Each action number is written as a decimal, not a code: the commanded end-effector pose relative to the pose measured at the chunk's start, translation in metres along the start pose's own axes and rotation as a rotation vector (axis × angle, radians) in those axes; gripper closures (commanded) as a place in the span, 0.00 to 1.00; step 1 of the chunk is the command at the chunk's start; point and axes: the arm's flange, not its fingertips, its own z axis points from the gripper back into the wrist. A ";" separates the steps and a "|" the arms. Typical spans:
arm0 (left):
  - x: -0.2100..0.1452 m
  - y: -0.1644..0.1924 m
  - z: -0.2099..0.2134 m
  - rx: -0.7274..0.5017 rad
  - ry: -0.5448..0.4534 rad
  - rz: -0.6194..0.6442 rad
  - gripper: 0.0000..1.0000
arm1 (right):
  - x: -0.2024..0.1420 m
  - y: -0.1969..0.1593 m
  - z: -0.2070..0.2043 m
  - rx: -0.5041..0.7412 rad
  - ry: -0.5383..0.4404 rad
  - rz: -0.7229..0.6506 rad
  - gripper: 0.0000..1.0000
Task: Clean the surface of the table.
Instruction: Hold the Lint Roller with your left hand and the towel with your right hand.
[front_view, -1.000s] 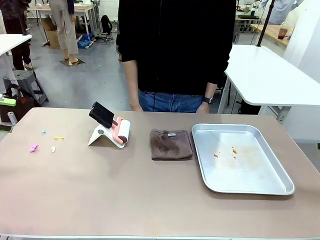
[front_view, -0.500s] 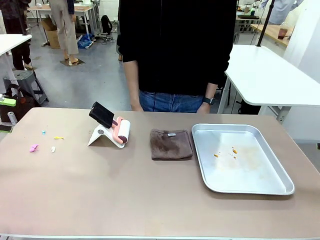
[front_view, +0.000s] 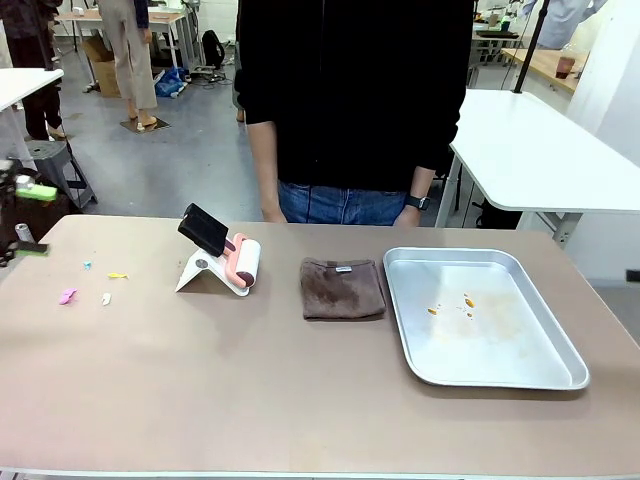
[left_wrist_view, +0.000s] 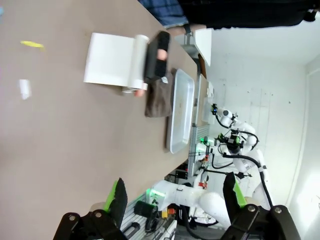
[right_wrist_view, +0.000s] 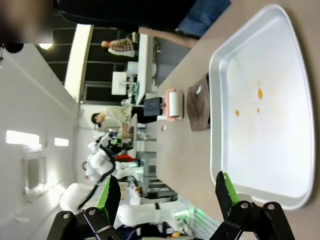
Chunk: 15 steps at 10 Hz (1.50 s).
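Table (front_view: 250, 390) w/ scraps (front_view: 68, 295) at left, lint roller (front_view: 243, 263), brown cloth (front_view: 342, 288) mid, tray (front_view: 500, 345) right; L gripper (left_wrist_view: 175, 195) & R gripper (right_wrist_view: 167, 192) both spread, empty.

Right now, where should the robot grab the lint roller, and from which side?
Best the black handle of the lint roller, coming from above on the robot's left. The handle sticks up slanted off the table and is free all round, while the white roll lies low against its white stand and is probably sticky.
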 end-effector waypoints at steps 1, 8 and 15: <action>0.007 -0.047 -0.041 -0.006 0.044 -0.005 0.00 | -0.012 0.057 -0.064 -0.090 0.032 0.101 0.00; 0.010 -0.140 -0.140 0.393 0.085 -0.127 0.00 | -0.054 0.145 -0.284 -0.433 0.275 0.416 0.00; 0.071 -0.093 -0.156 0.540 0.103 -0.279 0.00 | -0.086 0.103 -0.383 -0.731 0.086 0.229 0.00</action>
